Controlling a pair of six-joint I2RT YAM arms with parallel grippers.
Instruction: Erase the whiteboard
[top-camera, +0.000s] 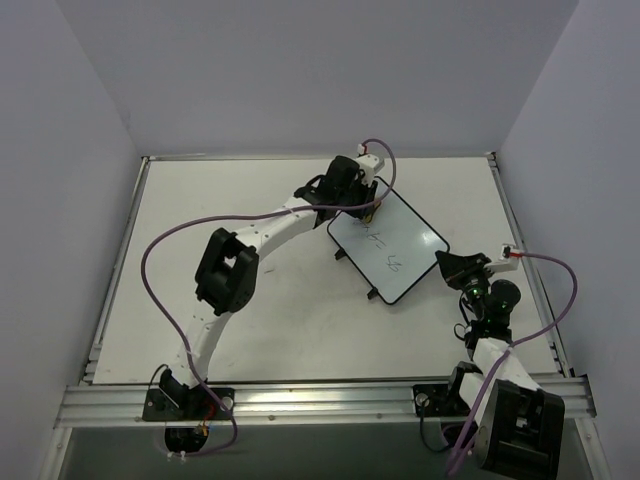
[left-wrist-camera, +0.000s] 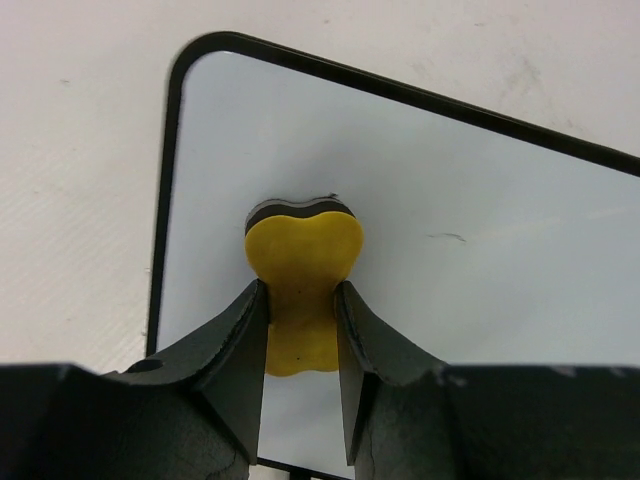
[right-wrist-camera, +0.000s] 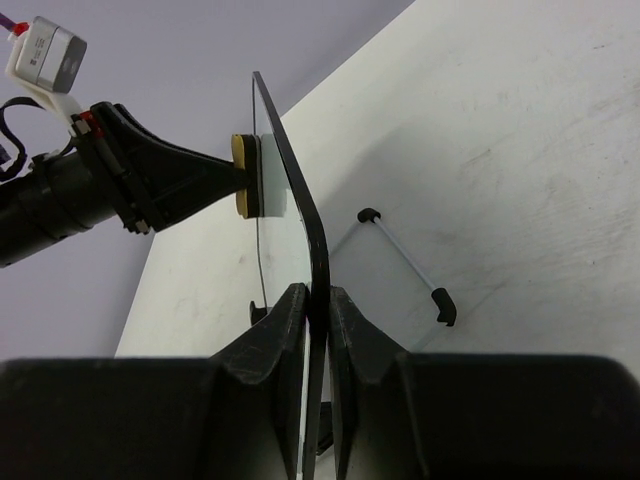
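As seen from above, the whiteboard (top-camera: 395, 245) sits right of the middle of the table (top-camera: 260, 330), turned at an angle, with dark scribbles (top-camera: 380, 245) across its face. The left gripper (top-camera: 366, 207) reaches over to the board's far corner, and the right gripper (top-camera: 455, 268) meets the board's right-hand edge.

From the left wrist, the fingers are clamped on the waist of a yellow bone-shaped sponge (left-wrist-camera: 303, 250). The sponge's dark underside is pressed against the white surface near a rounded corner of the black frame. A faint short stroke (left-wrist-camera: 445, 237) shows just to the right of the sponge, and bare tabletop lies beyond the frame.

From the right wrist, the board is seen edge-on, and this gripper's two fingers are pinched together on its thin black rim, one on each side. Further along, the sponge touches the board's face, with the other arm behind it. On the back side, a thin bar with black end caps (right-wrist-camera: 405, 260) shows near the tabletop.
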